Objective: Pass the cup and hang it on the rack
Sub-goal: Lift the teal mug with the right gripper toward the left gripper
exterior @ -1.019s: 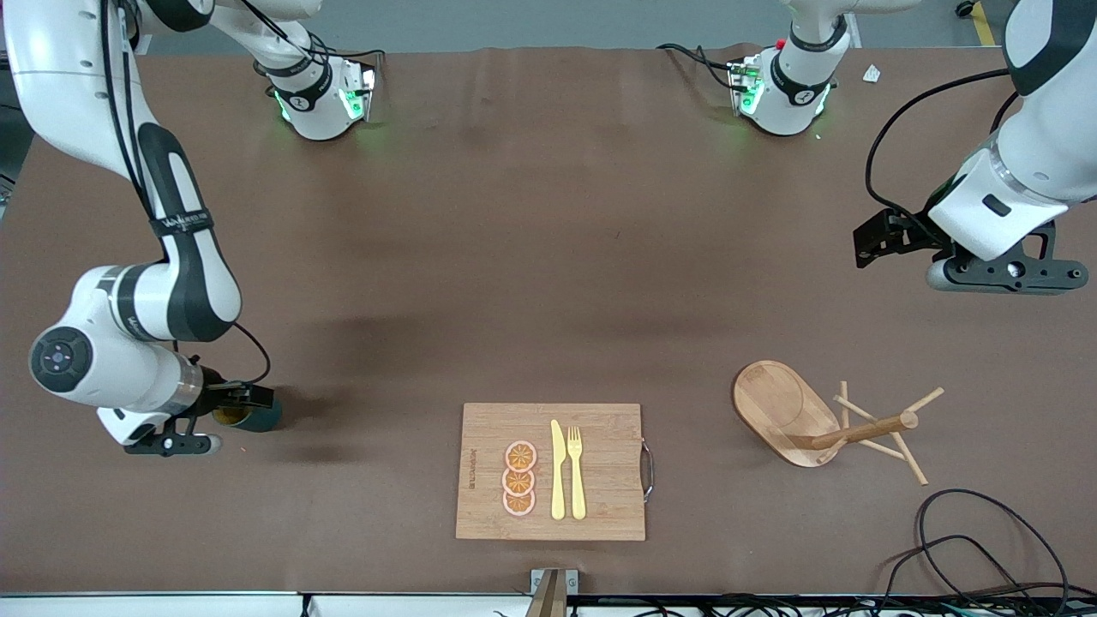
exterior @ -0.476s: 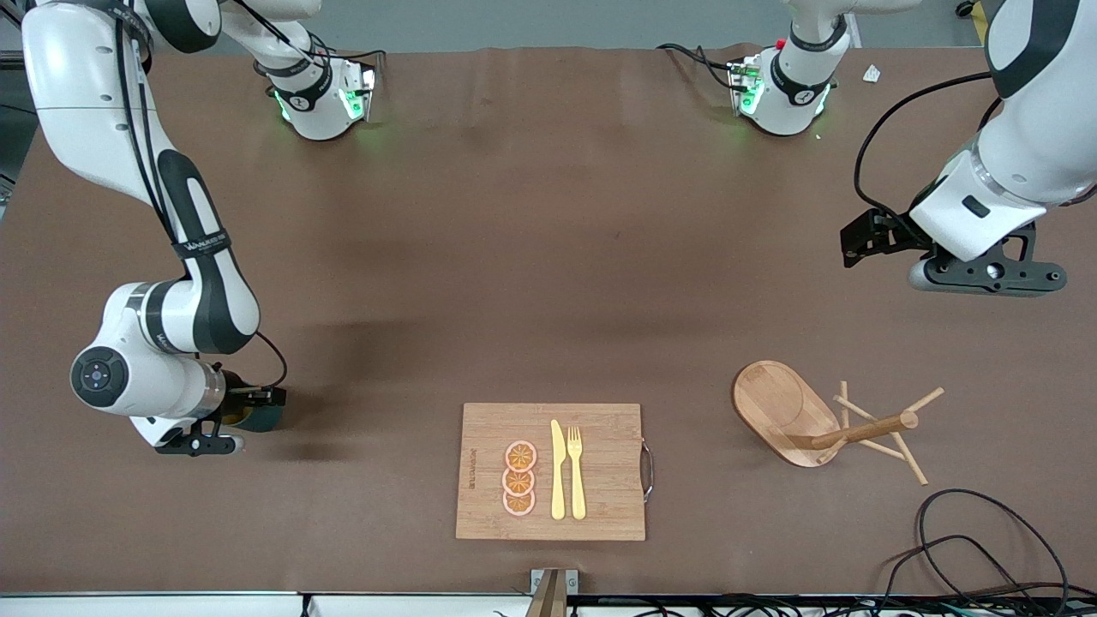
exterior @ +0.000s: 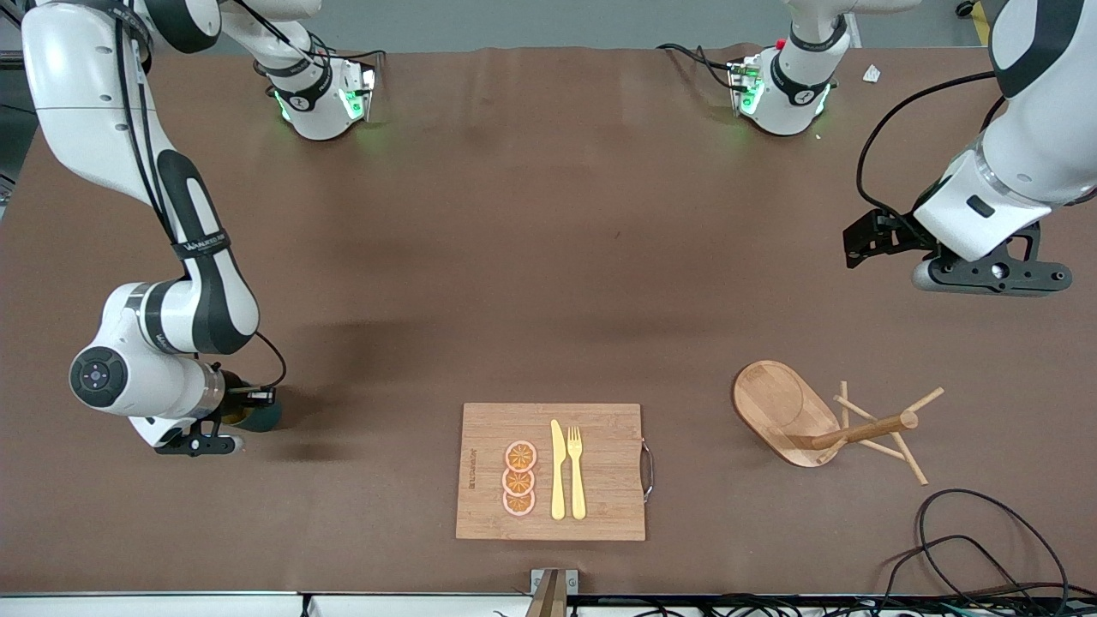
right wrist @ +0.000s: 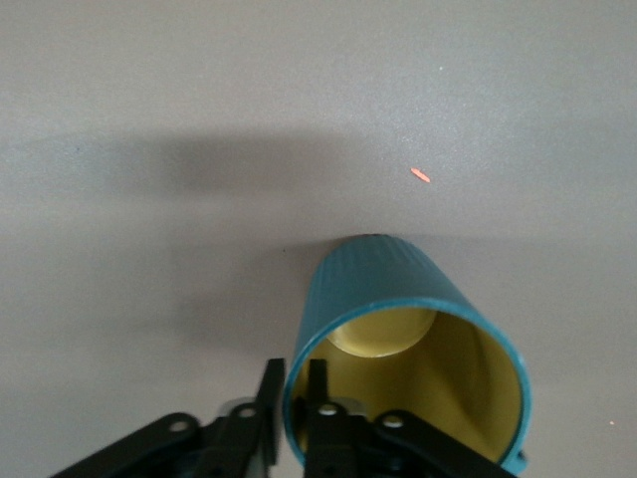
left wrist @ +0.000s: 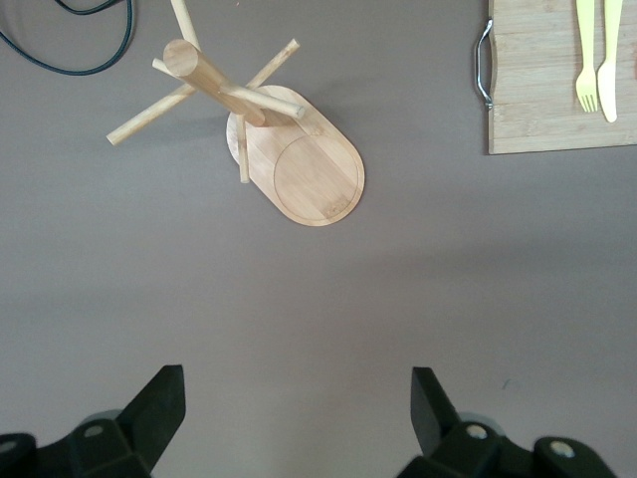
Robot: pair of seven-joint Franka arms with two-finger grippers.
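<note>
The dark teal cup point(exterior: 260, 416) with a yellow inside is near the right arm's end of the table. My right gripper point(exterior: 243, 403) is shut on its rim, one finger inside and one outside, as the right wrist view shows on the cup point(right wrist: 398, 299) at the gripper point(right wrist: 295, 398). The wooden rack point(exterior: 823, 426) stands toward the left arm's end, also in the left wrist view point(left wrist: 269, 119). My left gripper point(exterior: 987, 278) hangs open and empty above the bare table, farther from the front camera than the rack; its fingers spread wide in its wrist view point(left wrist: 296, 408).
A bamboo cutting board point(exterior: 600, 506) with orange slices, a yellow knife and a fork lies near the front edge, mid-table; its handle end shows in the left wrist view point(left wrist: 528, 110). A black cable point(exterior: 977, 531) loops at the front corner near the rack.
My right arm has shifted a little toward the table's middle and closed its gripper on the cup. My left gripper has stayed almost in place. Both are almost still over the last half second.
</note>
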